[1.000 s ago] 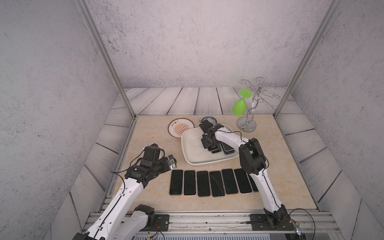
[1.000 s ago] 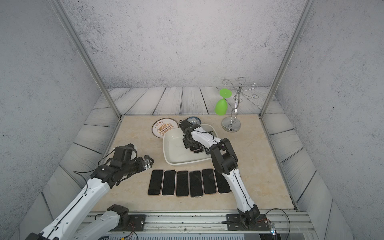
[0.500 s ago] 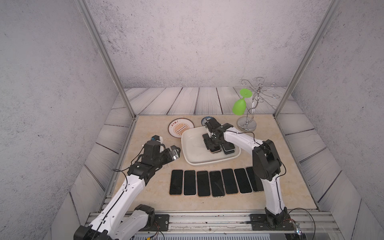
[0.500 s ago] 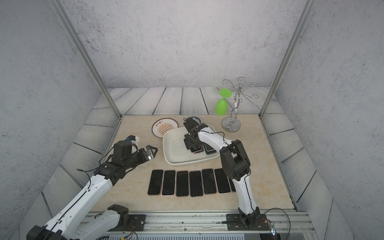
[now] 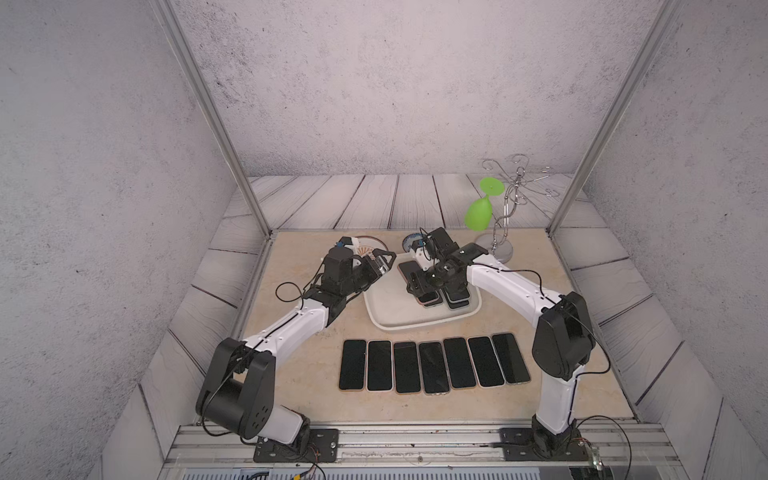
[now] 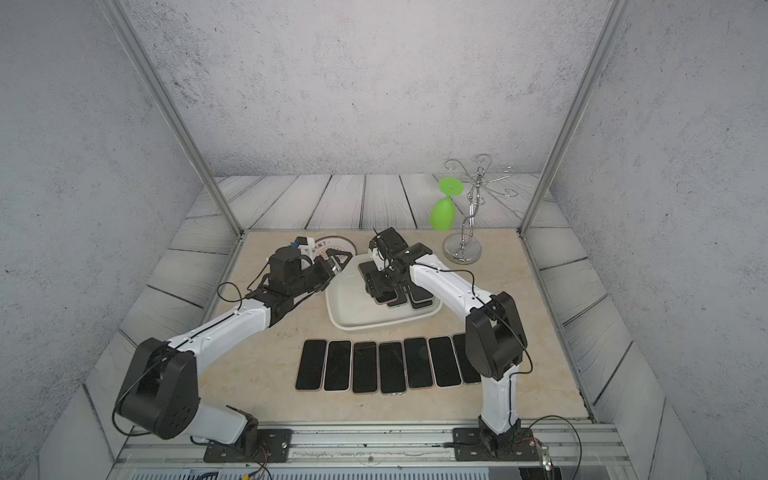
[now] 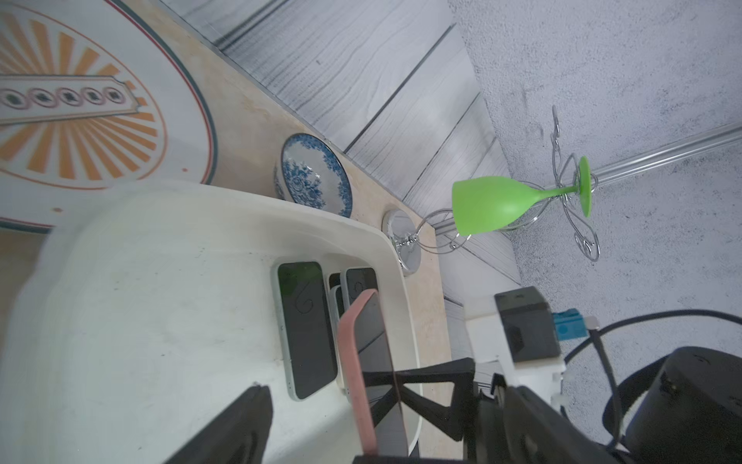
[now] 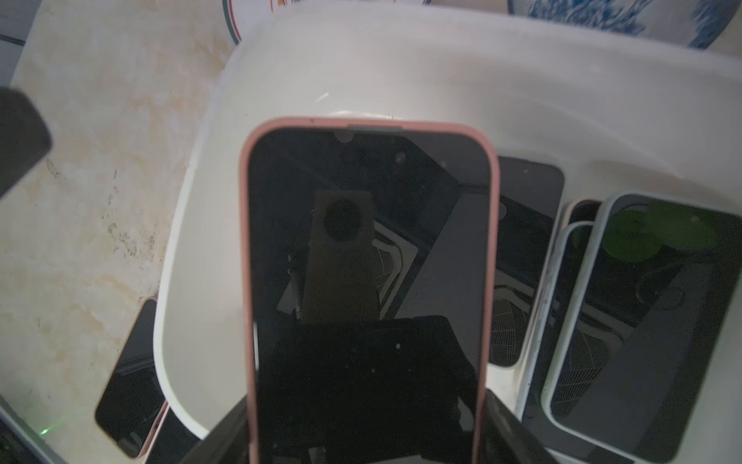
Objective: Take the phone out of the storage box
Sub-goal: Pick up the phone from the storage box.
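The right fingers (image 8: 217,442) are clamped on the long edges of the pink-cased phone (image 8: 361,281) near one end. The rest of it juts out beyond their tips, tilted up over the storage box (image 5: 386,307) and clear of its floor. The left fingers (image 7: 237,426) are spread wide and empty, just beside the phone's free end; whether that end sits between them I cannot tell.

This looks like the carry-out, perhaps a hand-over. Doing it well means a square grip and a lift that takes the whole phone above the rim before any sideways travel. Under the right fingers lie more phones (image 8: 642,321), partly stacked, and a dip would knock them. Open worktop (image 5: 303,374) lies behind the left fingers. The laid-out row of phones (image 5: 434,365) fills the stretch in front of the storage box.
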Robot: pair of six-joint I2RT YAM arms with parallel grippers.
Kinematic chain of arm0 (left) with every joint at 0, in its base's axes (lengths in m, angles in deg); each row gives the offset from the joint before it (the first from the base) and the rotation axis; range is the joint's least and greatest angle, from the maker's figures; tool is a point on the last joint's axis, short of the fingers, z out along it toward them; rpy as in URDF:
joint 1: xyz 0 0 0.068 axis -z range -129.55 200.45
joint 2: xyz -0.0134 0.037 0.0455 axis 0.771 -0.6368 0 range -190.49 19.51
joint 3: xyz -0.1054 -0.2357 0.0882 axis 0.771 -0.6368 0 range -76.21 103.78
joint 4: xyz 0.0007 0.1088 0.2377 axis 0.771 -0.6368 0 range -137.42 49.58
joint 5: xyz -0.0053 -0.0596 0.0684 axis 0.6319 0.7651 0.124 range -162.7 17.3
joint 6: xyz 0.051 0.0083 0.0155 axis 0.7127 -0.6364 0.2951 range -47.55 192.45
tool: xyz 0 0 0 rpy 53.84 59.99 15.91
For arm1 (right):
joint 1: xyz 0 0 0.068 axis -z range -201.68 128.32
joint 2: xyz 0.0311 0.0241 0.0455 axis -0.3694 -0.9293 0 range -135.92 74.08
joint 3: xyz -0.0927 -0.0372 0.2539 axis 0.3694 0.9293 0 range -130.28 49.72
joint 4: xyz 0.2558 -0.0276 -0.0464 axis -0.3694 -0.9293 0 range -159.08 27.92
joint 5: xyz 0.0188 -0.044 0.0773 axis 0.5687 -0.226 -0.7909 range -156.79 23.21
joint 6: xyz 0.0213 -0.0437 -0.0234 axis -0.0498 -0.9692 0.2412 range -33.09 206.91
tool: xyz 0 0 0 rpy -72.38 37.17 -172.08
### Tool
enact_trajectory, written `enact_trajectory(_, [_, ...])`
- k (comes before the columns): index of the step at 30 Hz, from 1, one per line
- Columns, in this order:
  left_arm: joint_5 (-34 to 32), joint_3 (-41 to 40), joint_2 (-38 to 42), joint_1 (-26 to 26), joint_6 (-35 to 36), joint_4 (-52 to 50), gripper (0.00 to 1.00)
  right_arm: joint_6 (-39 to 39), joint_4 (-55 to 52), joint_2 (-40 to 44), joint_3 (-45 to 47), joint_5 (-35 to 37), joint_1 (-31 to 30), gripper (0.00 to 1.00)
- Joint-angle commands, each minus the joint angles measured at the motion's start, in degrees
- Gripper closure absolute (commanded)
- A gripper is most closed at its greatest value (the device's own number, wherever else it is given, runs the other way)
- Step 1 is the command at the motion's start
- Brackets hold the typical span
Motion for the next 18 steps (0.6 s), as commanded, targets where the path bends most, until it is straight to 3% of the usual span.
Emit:
enact_trajectory(1, [0.8, 0.4, -3.3, 0.9, -3.4, 5.2, 0.10, 1.1, 1.7, 4.2, 0.3, -3.6, 0.0, 0.94])
enact_trajectory(18, [1.2, 2.9, -9.6, 4.6, -6.4, 6.6, 0.31, 1.8, 1.9, 5.2, 1.3, -6.6, 0.0, 0.95])
